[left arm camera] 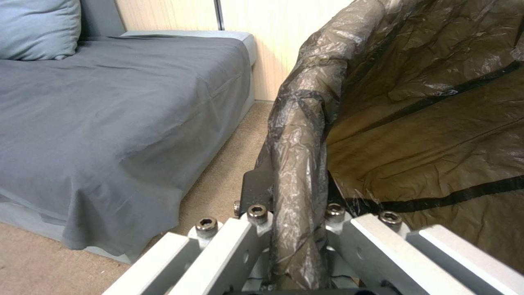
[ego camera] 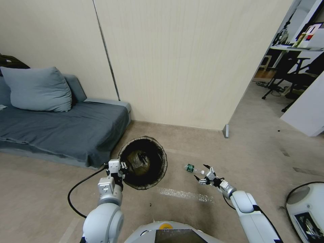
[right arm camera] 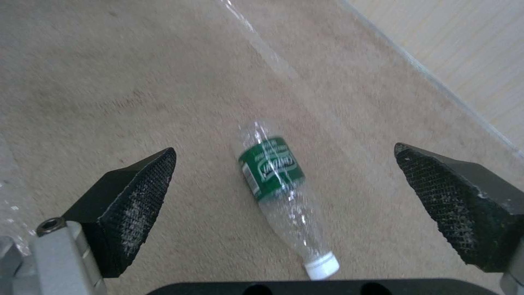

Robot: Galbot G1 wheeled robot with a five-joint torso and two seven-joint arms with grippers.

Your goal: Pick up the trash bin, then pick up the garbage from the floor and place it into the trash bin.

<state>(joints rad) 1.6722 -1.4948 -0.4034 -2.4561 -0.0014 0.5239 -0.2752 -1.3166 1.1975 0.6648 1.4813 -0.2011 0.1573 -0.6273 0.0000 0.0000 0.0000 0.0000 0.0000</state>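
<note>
The trash bin (ego camera: pixel 158 175), lined with a dark brown bag, is off the floor next to the sofa, with my left gripper (ego camera: pixel 118 167) shut on its near-left rim. In the left wrist view that gripper (left arm camera: pixel 294 209) clamps the bag-covered rim (left arm camera: pixel 306 106). Some crumpled tan garbage (ego camera: pixel 137 162) lies inside the bin. A clear plastic bottle (ego camera: pixel 193 168) with a green label lies on the floor right of the bin. My right gripper (ego camera: pixel 201 173) hovers just above it, open, and the bottle (right arm camera: pixel 276 176) lies between the wide-spread fingers (right arm camera: pixel 139 192).
A grey sofa (ego camera: pixel 60 128) with a pillow (ego camera: pixel 37 89) stands at the left against the beige wall. A strip of clear tape (ego camera: pixel 184 194) lies on the carpet before me. A doorway at the right leads to office chairs (ego camera: pixel 290 74). A white rounded device (ego camera: pixel 307 206) sits at the lower right.
</note>
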